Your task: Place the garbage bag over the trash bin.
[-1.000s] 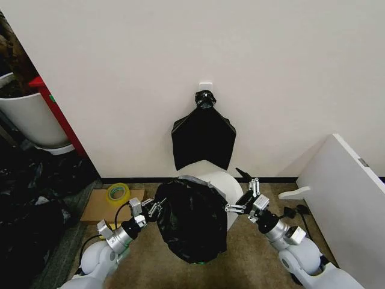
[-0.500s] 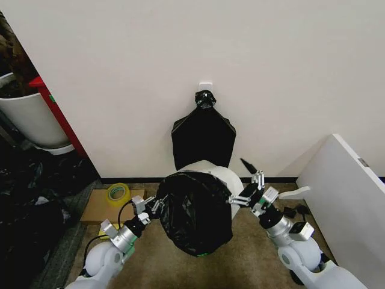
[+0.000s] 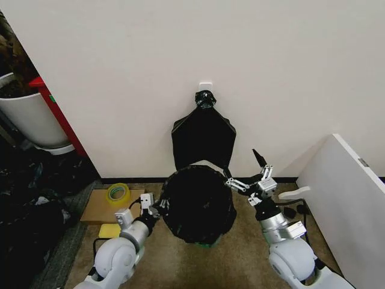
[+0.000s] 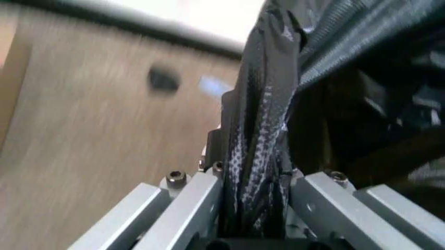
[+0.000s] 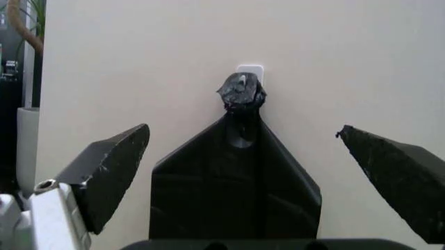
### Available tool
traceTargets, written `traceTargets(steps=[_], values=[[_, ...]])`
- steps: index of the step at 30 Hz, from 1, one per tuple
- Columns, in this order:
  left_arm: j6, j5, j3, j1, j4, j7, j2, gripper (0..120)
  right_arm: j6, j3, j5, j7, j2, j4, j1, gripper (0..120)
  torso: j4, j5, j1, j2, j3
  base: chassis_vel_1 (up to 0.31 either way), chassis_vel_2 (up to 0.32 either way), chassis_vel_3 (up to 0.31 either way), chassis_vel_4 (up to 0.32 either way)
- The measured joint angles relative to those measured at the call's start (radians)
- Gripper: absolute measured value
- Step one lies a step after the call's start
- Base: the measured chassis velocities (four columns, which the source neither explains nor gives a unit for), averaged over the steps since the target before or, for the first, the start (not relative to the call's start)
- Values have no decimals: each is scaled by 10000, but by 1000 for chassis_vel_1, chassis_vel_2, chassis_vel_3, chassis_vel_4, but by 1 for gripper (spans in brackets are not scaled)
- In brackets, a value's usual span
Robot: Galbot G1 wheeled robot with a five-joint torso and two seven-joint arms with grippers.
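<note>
A black bag [image 3: 198, 205] covers the bin [image 3: 206, 243] on the floor by the wall; a sliver of the bin's green base shows under the bag's hem. The left gripper [image 3: 155, 208] is at the bag's left side, its fingers [image 4: 186, 198] clamped on a bunched fold of plastic. The right gripper [image 3: 248, 174] hangs at the bag's upper right edge, spread wide, holding nothing. A flat black bundle [image 3: 203, 139] hangs on the wall behind.
</note>
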Motion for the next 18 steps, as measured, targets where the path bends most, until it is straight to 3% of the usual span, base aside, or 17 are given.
traceTargets(steps=[3,6,15,18], values=[[373,-89,458,-88,138,-912,-100,1,-14,-87,-116,40,65,-111,37,100,-1,1,0,0,0,0,0,0,0],[355,15,653,-92,316,-1005,-171,1,-14,-117,-158,46,100,-186,51,100,-1,-2,0,0,0,0,0,0,0],[-543,566,1088,-129,841,-1282,-523,1,-68,-120,-176,88,104,-322,69,100,0,3,-1,1,-1,0,0,0,0],[-704,603,1134,-116,844,-1390,-527,10,-96,-118,-173,100,104,-341,78,100,-1,0,0,1,-1,0,0,0,0]])
